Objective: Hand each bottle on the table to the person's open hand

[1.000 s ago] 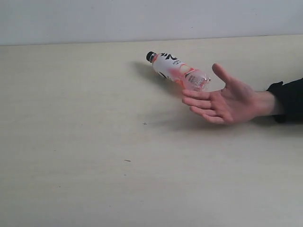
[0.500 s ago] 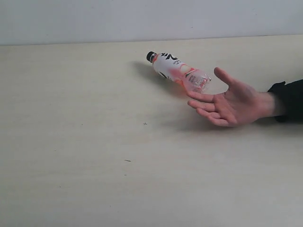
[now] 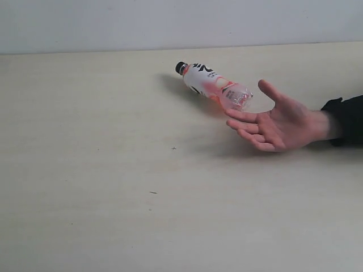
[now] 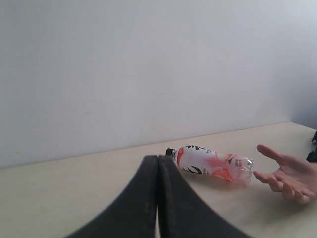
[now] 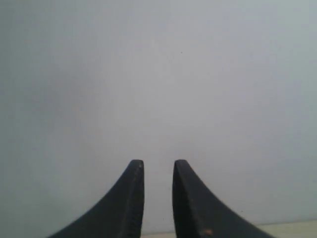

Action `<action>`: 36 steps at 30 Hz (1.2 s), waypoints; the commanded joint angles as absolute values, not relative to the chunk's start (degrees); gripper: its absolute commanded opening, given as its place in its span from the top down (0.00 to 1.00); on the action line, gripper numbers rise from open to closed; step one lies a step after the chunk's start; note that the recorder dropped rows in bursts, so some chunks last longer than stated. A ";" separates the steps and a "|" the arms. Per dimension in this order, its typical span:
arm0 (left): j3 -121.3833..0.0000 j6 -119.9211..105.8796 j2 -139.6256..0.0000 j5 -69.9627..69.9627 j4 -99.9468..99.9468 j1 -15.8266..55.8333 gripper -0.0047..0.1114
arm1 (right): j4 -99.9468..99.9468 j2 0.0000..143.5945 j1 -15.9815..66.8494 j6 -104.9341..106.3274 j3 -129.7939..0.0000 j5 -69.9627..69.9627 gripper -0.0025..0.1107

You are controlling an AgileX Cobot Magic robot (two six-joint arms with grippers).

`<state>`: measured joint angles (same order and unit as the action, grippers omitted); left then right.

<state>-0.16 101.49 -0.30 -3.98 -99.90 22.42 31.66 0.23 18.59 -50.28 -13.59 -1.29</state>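
1. Person's open hand (image 3: 283,126): palm up, fingers spread, empty.
2. Pink-white bottle (image 3: 214,85) on its side on the table (image 3: 113,170), base just beside the hand's fingertips, black cap pointing away.
3. Left gripper (image 4: 157,163) pressed shut; right gripper (image 5: 158,168) slightly parted, empty.

Glossy clr plastic bottle (image 3: 212,85), matt wood-grain table (image 3: 113,170)

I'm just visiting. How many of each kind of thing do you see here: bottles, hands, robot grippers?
Bottles: 1, a pink-and-white bottle lying on the table.
Human hands: 1, an open hand beside it.
Robot grippers: 2, the left gripper shut, the right gripper open.
Total: 4.
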 commanded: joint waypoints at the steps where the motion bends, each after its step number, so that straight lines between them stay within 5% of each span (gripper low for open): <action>1: 0.00 102.01 0.00 -4.12 -99.95 22.24 0.95 | 32.54 6.18 18.55 -49.45 -17.99 -10.00 0.98; 12: 0.00 102.01 0.00 -4.12 -99.95 22.24 0.95 | 34.44 52.71 18.68 -39.35 -45.82 -26.47 0.95; 22: 0.00 102.01 0.00 -4.12 -99.95 22.24 0.95 | 7.57 97.45 18.68 1.25 -83.42 -44.43 0.74; 29: 0.00 102.01 0.00 -4.12 -99.95 22.24 0.95 | 4.69 118.91 18.68 9.47 -106.62 -52.81 0.35; 36: 0.00 102.01 0.00 -4.12 -99.95 22.24 0.95 | 0.48 127.22 18.68 12.46 -115.70 -51.21 0.30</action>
<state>-0.16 101.60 -0.30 -3.98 -99.90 22.42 2.72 125.36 18.59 8.33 -112.90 -51.43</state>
